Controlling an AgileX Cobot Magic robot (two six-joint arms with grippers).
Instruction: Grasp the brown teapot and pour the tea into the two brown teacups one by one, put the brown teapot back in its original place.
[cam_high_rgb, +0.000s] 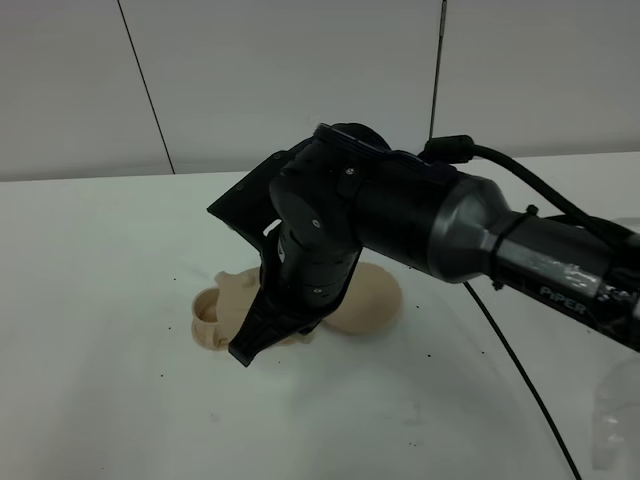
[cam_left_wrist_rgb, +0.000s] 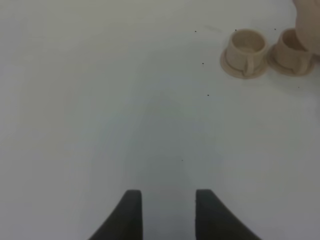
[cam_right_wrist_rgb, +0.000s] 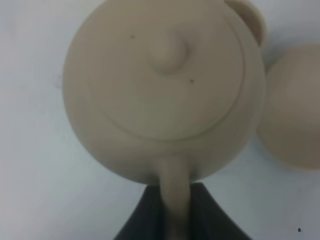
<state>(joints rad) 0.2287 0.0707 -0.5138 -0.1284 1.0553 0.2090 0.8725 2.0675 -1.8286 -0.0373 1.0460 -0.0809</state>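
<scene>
The right claw (cam_right_wrist_rgb: 175, 194) is closed tight on the loop handle (cam_right_wrist_rgb: 174, 175) of the brown teapot (cam_right_wrist_rgb: 165, 95), one jaw on either side of the loop. The pot is held up off the worktop (cam_left_wrist_rgb: 100, 100), straight ahead of the claw. Its long axis, from handle to far rim, runs directly away from the jaws, and the knobbed lid (cam_right_wrist_rgb: 170, 50) is seated. I cannot tell how far the pot is tipped, because the arm (cam_high_rgb: 420, 220) hides most of it from the high camera.

In the high view the claw points down toward 7 o'clock. One teacup (cam_high_rgb: 207, 322) shows just beside its tip, at about 10 o'clock. The wide saucer (cam_high_rgb: 382, 300), the pot's home, lies at about 2 o'clock from the tip, and the part that shows is bare.

The left wrist camera shows both cups side by side, each on a small saucer (cam_left_wrist_rgb: 227, 65). The nearer teacup (cam_left_wrist_rgb: 245, 47) has no tea visible inside. The pot's edge hangs over the farther teacup (cam_left_wrist_rgb: 291, 50), so I judge the pouring concerns that one.

The left claw (cam_left_wrist_rgb: 165, 215) is spread open and holds nothing, well apart from the cups. The right arm is plainly the nearer.
</scene>
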